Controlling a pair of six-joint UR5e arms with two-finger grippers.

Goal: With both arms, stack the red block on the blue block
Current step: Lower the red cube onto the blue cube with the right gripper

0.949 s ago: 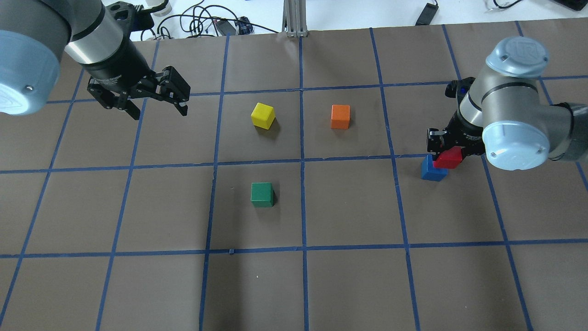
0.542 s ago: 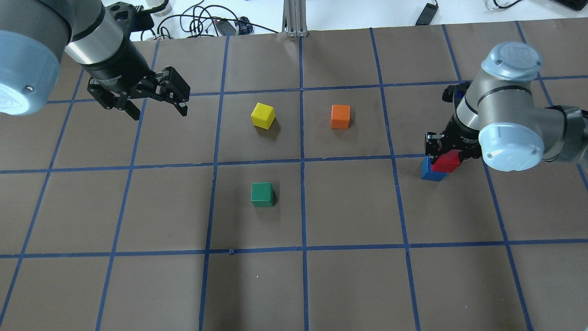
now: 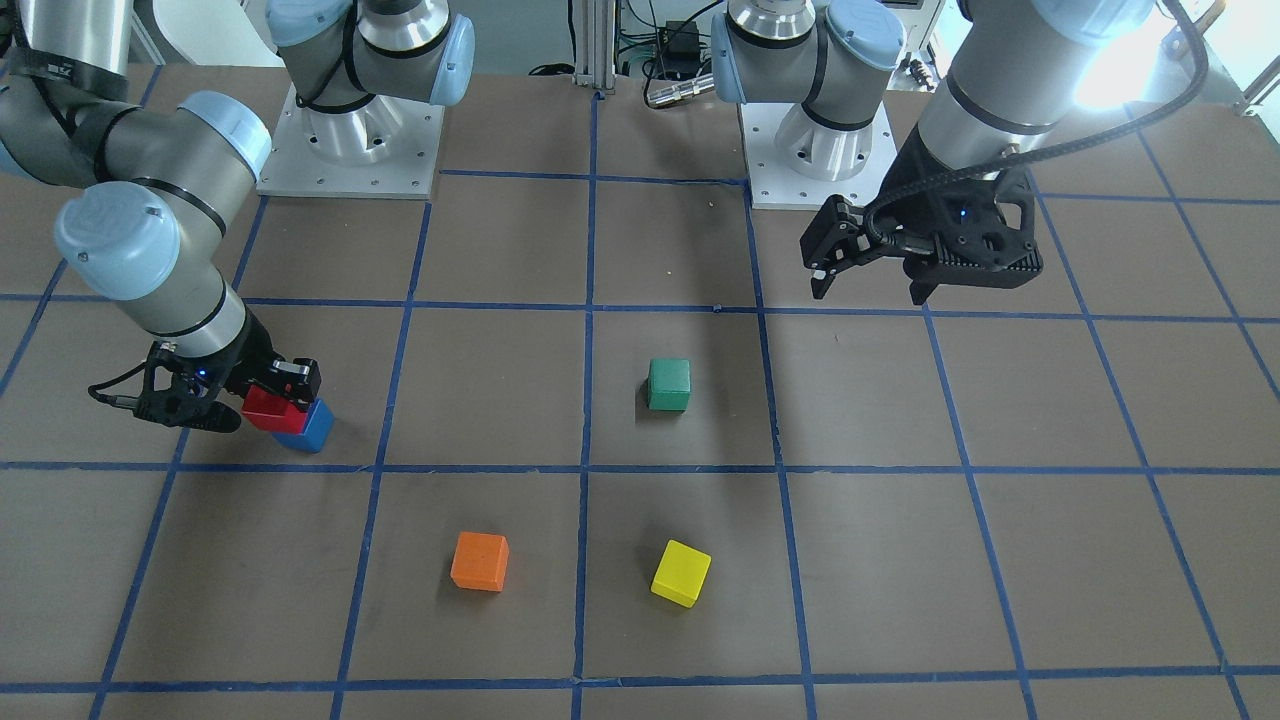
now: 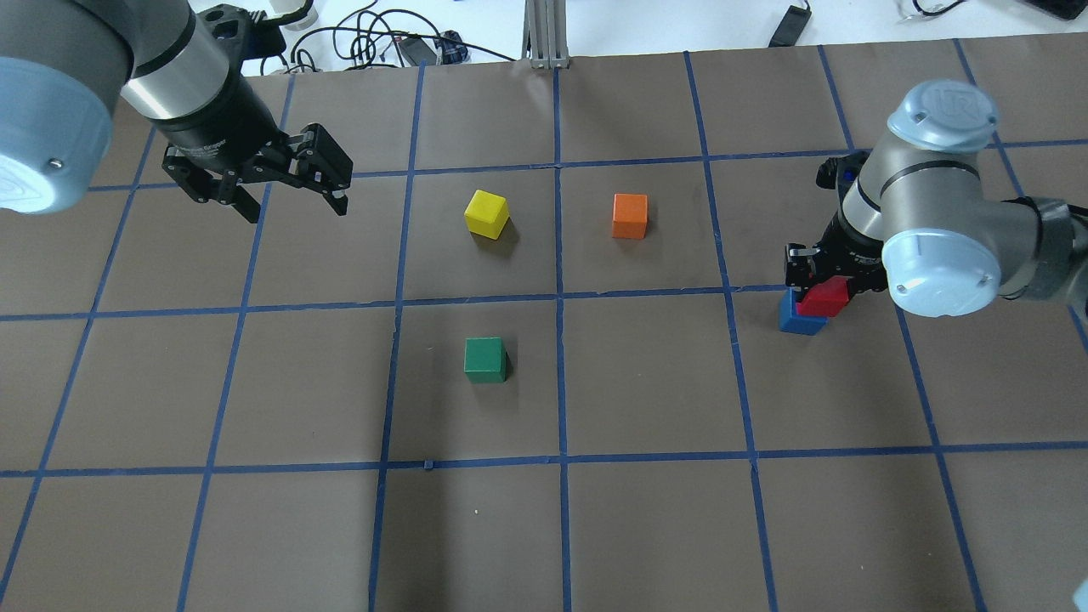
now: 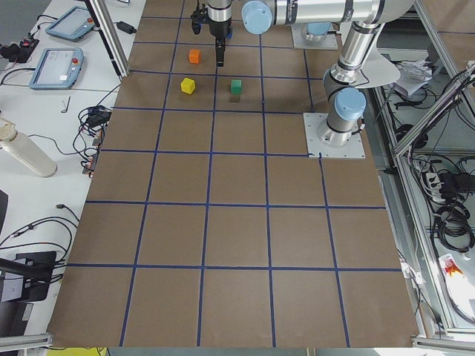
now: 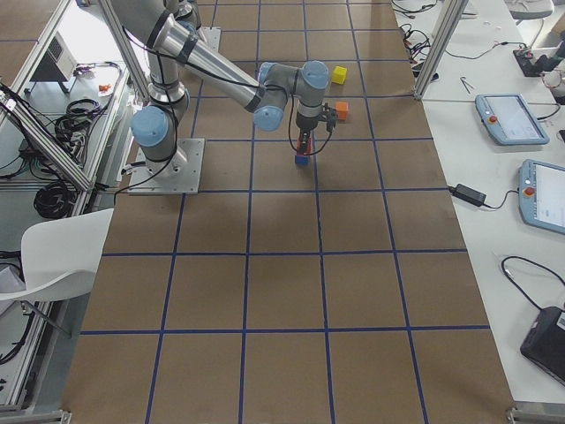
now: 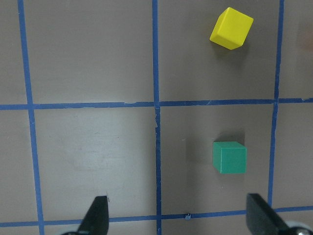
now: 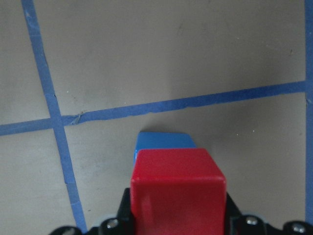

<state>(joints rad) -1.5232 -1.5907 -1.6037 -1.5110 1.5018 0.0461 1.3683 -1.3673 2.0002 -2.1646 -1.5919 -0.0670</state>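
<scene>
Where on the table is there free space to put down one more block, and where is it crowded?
The square between the green block and the blue block is bare, as is the row on the robot's side of the green block. It is crowded around the right gripper, shut on the red block over the blue one.

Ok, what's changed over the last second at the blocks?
The right hand, still shut on the red block, lowered it slightly over the blue block. Nothing released. The blue block and the open left hand stayed put.
</scene>
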